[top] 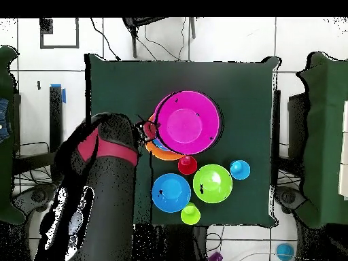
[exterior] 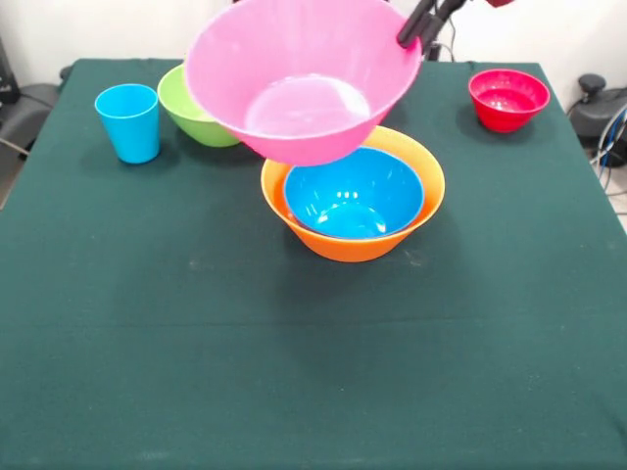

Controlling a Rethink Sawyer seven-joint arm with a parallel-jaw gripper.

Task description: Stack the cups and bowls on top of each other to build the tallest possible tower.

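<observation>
My gripper [exterior: 412,33] is shut on the right rim of the large pink bowl [exterior: 294,59] and holds it tilted in the air, above and a little in front of the tower. The tower is the big orange bowl [exterior: 333,245] with a blue bowl [exterior: 353,191] nested in it. In the overhead view the pink bowl [top: 185,124] covers most of the orange bowl [top: 162,153], with the gripper [top: 144,129] at its left rim. A light blue cup [exterior: 127,122], a lime green bowl [exterior: 196,116] and a small red bowl [exterior: 507,98] stand apart. No purple bowl shows.
The overhead view also shows a second blue bowl [top: 171,192], a lime green cup [top: 191,213] and a red cup [top: 187,164] near the robot's side, next to the green bowl [top: 213,183] and blue cup [top: 239,169]. The arm [top: 109,183] covers the left part.
</observation>
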